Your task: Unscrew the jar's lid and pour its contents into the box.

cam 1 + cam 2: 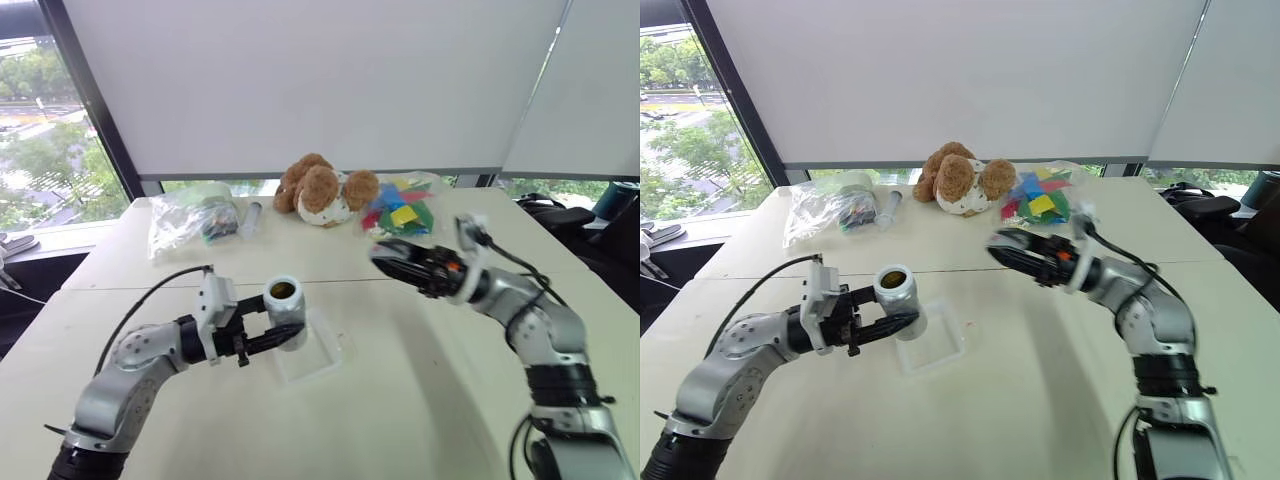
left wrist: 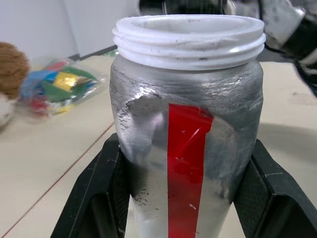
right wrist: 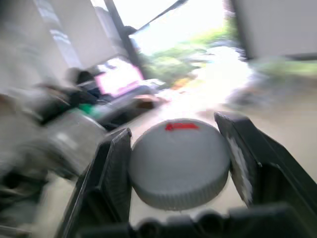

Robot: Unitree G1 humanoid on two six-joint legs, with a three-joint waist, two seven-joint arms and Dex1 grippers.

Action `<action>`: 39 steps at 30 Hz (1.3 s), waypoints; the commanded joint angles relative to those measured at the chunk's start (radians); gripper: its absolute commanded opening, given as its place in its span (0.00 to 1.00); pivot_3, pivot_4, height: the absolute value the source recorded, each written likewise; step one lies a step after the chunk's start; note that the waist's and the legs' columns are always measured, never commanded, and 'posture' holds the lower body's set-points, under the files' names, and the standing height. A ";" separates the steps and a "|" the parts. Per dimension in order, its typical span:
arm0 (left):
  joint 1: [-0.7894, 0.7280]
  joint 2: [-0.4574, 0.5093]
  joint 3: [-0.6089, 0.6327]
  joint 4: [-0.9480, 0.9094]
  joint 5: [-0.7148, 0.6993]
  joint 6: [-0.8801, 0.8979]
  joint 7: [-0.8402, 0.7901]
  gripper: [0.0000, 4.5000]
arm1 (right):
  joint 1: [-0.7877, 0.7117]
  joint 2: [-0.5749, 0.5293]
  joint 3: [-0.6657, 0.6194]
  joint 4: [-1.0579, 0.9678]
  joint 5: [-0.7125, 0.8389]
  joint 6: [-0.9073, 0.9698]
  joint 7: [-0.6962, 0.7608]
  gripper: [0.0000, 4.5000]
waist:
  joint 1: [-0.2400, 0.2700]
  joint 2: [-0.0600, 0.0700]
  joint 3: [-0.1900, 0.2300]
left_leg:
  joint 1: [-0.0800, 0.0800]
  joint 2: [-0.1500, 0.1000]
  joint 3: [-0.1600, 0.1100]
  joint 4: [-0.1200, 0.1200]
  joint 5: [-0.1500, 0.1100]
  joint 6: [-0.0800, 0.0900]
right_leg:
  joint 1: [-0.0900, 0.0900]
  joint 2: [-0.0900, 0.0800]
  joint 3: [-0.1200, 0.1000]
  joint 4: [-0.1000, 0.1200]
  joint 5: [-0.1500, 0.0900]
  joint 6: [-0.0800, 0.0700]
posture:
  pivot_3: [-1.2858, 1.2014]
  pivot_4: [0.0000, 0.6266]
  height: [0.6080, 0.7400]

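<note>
My left gripper [image 1: 285,336] is shut on the jar [image 1: 284,312], a silver-grey cylinder with a red stripe [image 2: 185,163]. It holds the jar upright just above the near left part of the box [image 1: 325,358], a shallow clear tray on the table. The jar's white threaded mouth [image 2: 188,39] is uncovered, and the brown contents [image 1: 893,278] show inside. Off to the right and a little higher, my right gripper [image 1: 385,258] is shut on the lid [image 3: 179,161], a round grey cap with a red mark, and stands well apart from the jar.
At the back of the table [image 1: 420,400] lie a brown plush toy [image 1: 320,188], a bag of coloured pieces [image 1: 402,212], a clear bag [image 1: 188,224] and a slim grey tube [image 1: 250,218]. A window runs behind the left edge.
</note>
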 commanded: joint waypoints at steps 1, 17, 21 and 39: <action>-0.001 0.012 0.038 -0.014 -0.029 0.002 -0.003 0.46 | 0.042 -0.023 -0.056 0.196 -0.099 -0.300 0.031 0.51 | -0.002 0.000 0.000 | 0.000 0.000 0.000 0.000 0.000 0.000 | 0.000 0.000 0.000 0.000 0.000 0.000 | 0.52 0.24 1.00; -0.034 0.042 0.065 0.007 -0.074 0.062 -0.003 0.46 | 0.088 -0.026 -0.131 0.584 -0.145 -0.515 0.015 0.98 | -0.003 0.001 0.000 | 0.003 0.002 0.001 0.001 0.000 0.000 | 0.003 0.001 0.002 0.000 0.000 0.000 | 0.52 0.24 1.00; -0.042 0.071 0.102 0.034 -0.084 0.079 -0.006 0.46 | 0.138 -0.073 -0.145 0.374 -0.093 -0.426 0.047 0.98 | -0.002 0.002 0.001 | 0.003 0.001 0.001 0.000 0.000 0.000 | 0.002 0.001 0.002 0.000 0.000 0.000 | 0.52 0.24 1.00; -0.027 0.158 0.025 0.229 0.398 -0.309 0.138 0.46 | 0.353 -0.037 0.053 -0.502 0.027 -0.151 -0.002 0.98 | 0.023 0.002 0.001 | 0.000 0.003 0.001 0.000 0.000 0.000 | 0.003 0.001 0.002 -0.008 0.000 -0.001 | 0.52 0.24 1.00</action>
